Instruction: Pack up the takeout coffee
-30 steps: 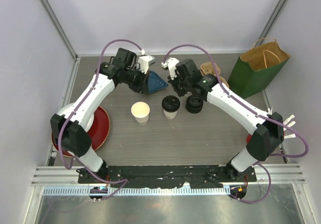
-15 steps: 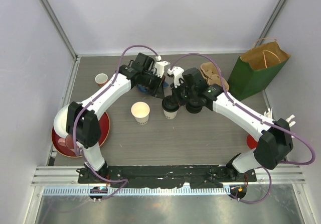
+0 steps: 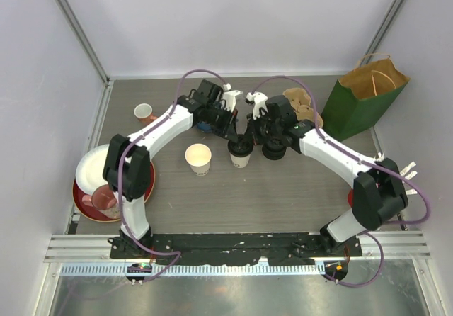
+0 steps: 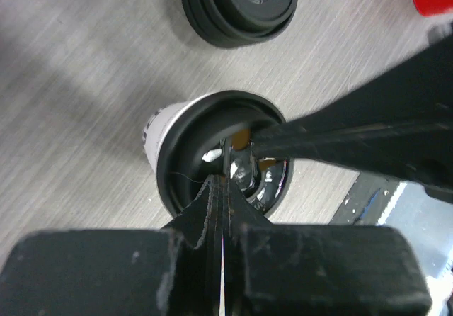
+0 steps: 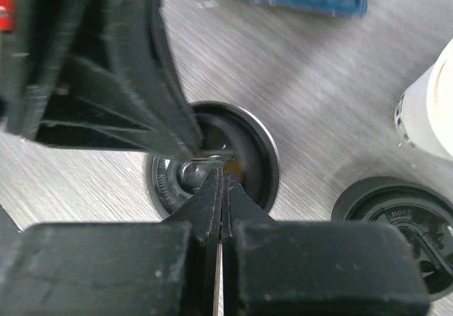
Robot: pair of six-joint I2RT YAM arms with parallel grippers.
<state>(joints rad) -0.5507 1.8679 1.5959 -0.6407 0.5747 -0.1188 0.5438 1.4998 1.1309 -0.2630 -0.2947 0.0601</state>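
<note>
Now both my arms have swung inward and meet over the lidded coffee cup [image 3: 241, 154] at the middle of the top view. My left gripper [image 4: 224, 181] and right gripper [image 5: 221, 180] have just closed, fingers pressed together and pinching nothing, tips down in the black lid [image 4: 185, 140]. I judge I'm seating that lid. The open cup [image 3: 199, 159] to its left is uncapped, and the green bag [image 3: 364, 100] at upper right waits.
</note>
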